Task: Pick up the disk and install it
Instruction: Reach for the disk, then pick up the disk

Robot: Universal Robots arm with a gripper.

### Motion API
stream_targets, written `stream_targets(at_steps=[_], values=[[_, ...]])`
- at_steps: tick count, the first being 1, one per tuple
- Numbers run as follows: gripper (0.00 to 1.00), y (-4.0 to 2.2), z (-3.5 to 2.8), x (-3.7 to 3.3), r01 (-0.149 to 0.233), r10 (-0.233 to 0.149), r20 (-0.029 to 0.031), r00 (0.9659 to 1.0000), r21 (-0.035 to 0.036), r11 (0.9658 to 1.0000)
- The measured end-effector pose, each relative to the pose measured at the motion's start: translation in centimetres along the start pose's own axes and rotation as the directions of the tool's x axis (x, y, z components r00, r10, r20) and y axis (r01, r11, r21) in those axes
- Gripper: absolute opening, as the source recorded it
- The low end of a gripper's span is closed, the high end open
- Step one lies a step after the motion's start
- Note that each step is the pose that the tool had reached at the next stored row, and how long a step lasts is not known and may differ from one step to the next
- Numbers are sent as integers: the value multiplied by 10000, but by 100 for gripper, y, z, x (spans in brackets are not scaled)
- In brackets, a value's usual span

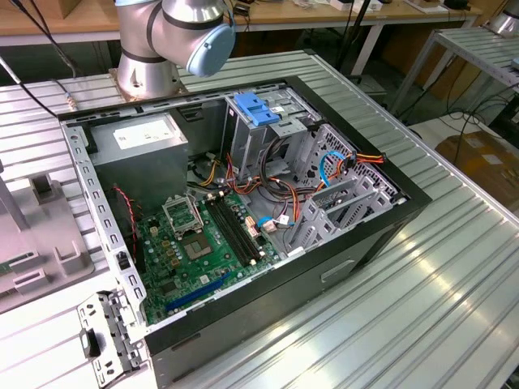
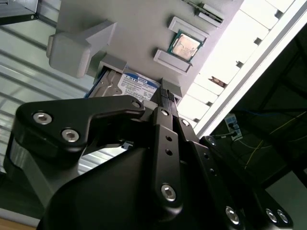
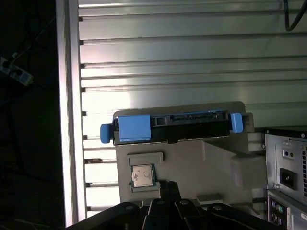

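Surface of ribbed metal (image 1: 454, 275) carries an open computer case (image 1: 268, 316). Bare surface lies broad on the exterior view's right of the case. A grey holder (image 1: 49, 235) stands near the surface's edge on the exterior view's left, and the arm (image 1: 174, 32) rises behind the case. A blue bracket (image 1: 255, 109) sits in the case's drive cage.

In the second wrist view, the fingers (image 2: 164, 103) appear pressed close together, pinching nothing. They hang above the disk (image 2: 136, 82), apart from it. The disk stands on edge in the holder's slot beside a chip (image 2: 184, 46).

In the first wrist view, the disk (image 3: 168, 127) rests on edge across the holder, with blue rails at both ends. One end is near the surface's rim (image 3: 67, 120) and the other near the case. Bare surface lies open beyond the disk.
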State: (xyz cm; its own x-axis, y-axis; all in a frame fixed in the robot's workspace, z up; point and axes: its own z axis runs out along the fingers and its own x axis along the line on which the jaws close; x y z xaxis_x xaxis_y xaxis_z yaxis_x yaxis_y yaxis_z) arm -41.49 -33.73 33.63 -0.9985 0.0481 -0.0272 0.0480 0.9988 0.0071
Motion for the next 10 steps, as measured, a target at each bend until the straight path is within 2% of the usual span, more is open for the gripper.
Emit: stream_targets(at_steps=[10], values=[[11, -2, 0, 0, 4, -4, 1, 10000, -1, 10000]])
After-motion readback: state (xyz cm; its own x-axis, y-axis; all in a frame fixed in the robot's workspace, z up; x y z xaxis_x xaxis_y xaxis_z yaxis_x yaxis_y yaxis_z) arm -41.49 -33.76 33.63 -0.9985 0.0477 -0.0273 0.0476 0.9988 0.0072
